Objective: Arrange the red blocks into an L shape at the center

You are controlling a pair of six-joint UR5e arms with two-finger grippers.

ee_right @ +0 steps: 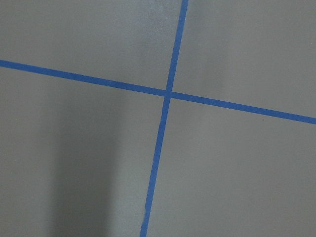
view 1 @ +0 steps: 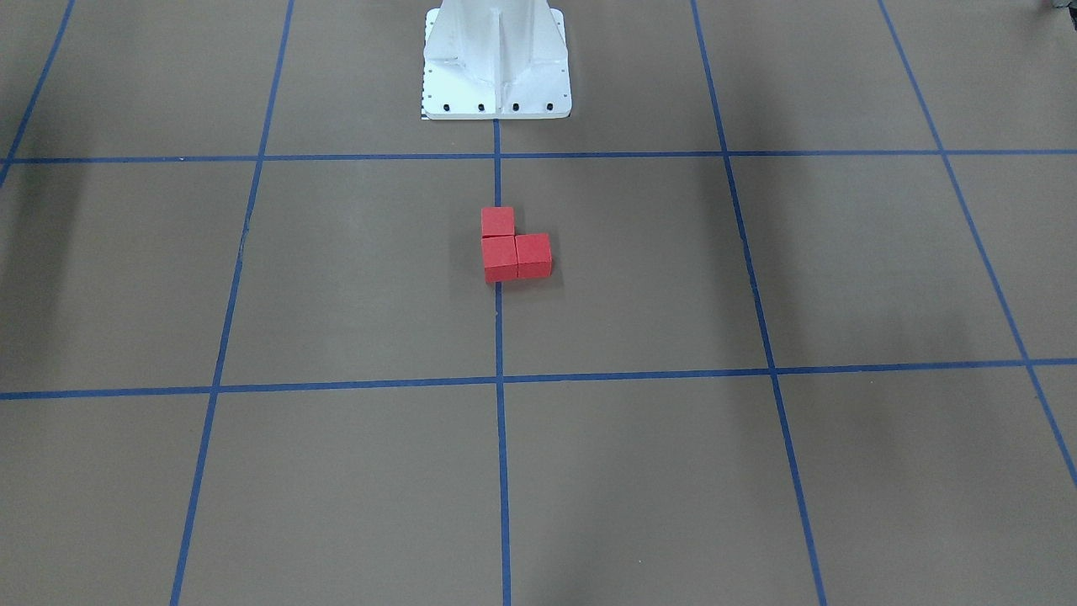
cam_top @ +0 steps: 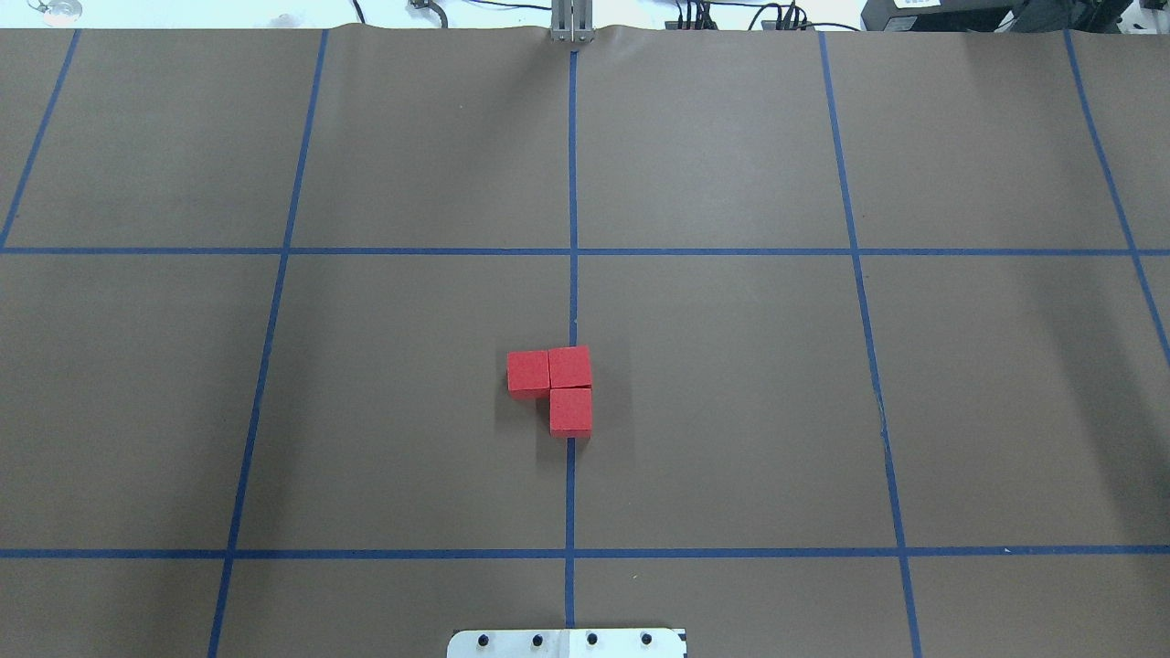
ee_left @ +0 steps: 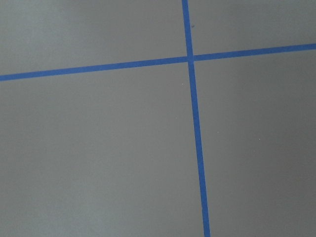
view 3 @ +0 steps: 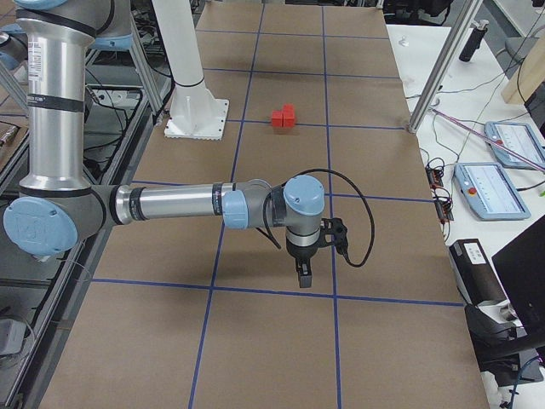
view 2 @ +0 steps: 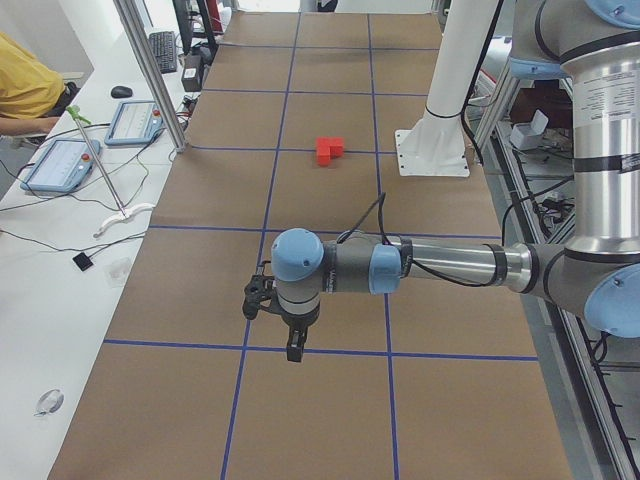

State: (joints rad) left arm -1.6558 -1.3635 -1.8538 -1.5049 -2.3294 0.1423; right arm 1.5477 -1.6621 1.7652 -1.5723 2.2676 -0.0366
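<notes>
Three red blocks lie touching in an L on the brown floor at the center, over the blue tape line. In the front view the L has one cube toward the base and one to the side. It also shows small in the left side view and the right side view. My left gripper hangs far from the blocks near a tape crossing; I cannot tell if it is open or shut. My right gripper hangs likewise at the other end; I cannot tell its state. Both wrist views show only floor and tape.
The white robot base stands just behind the blocks. Tables with tablets and cables run along the far side, with a person in yellow. Metal posts stand at the table's edge.
</notes>
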